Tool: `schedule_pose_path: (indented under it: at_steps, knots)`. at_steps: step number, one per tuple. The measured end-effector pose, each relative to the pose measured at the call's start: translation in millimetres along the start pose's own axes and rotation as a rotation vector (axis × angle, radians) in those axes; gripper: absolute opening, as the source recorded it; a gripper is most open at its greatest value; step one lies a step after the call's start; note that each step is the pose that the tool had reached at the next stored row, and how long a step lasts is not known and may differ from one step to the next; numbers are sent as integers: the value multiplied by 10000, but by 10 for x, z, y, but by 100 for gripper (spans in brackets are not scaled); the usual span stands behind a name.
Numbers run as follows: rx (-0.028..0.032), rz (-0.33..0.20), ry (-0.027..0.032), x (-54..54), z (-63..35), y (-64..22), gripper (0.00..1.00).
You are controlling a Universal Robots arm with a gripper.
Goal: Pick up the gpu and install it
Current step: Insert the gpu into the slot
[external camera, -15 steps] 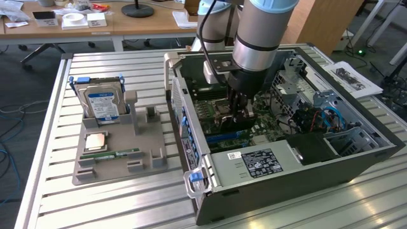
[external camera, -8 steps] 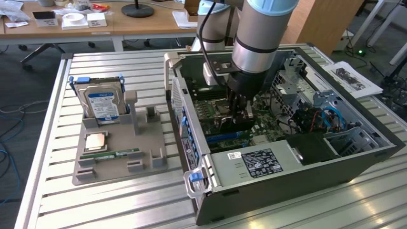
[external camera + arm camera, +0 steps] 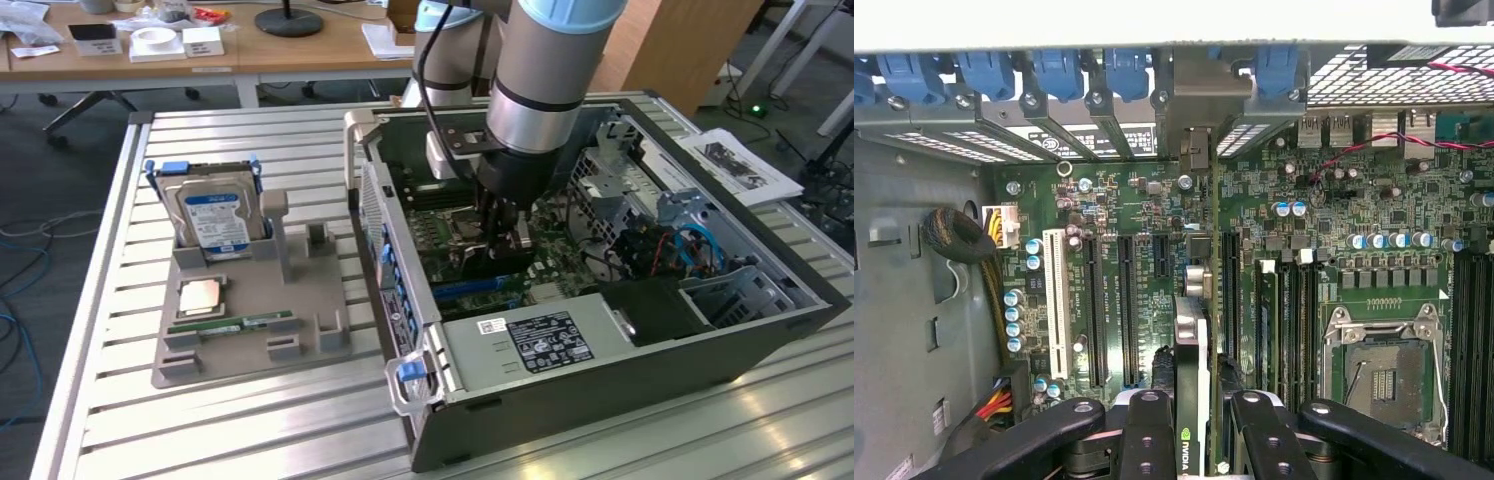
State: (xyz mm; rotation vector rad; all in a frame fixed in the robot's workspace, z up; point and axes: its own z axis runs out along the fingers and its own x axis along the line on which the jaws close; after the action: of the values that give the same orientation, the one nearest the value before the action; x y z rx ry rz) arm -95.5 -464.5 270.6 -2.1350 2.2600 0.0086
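Currently held: gpu (image 3: 1191, 335), a thin, stiff card, likely light and fragile. The claw (image 3: 1196, 405) pinches its flat faces, edge-on over the motherboard (image 3: 1354, 200) slots.

The open computer case (image 3: 747, 330) lies on its side on the slatted metal table (image 3: 240, 430). The arm (image 3: 547, 70) reaches down into the case, and its gripper (image 3: 503, 252) hangs low over the green motherboard (image 3: 454, 245) at the case's middle, with the gpu (image 3: 518, 235) pinched edge-on in its grip (little of the card can be made out). To the exterior view's left of the case, a little apart from it, a grey holder (image 3: 240, 350) carries an upright hard drive (image 3: 214, 215) and a flat-lying memory stick (image 3: 247, 325). A printed sheet (image 3: 741, 165) lies just beside the case on the exterior view's right.
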Motion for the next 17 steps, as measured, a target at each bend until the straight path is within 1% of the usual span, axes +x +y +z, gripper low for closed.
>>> schedule_pose_path:
  at_steps: [5, 13, 17]
  knots:
    - [0, 0, 0, 0, 0, 0, 27]
    - [1, 0, -1, 2, 55, 3, 27]
    - [1, 0, 0, 2, 59, 3, 27]
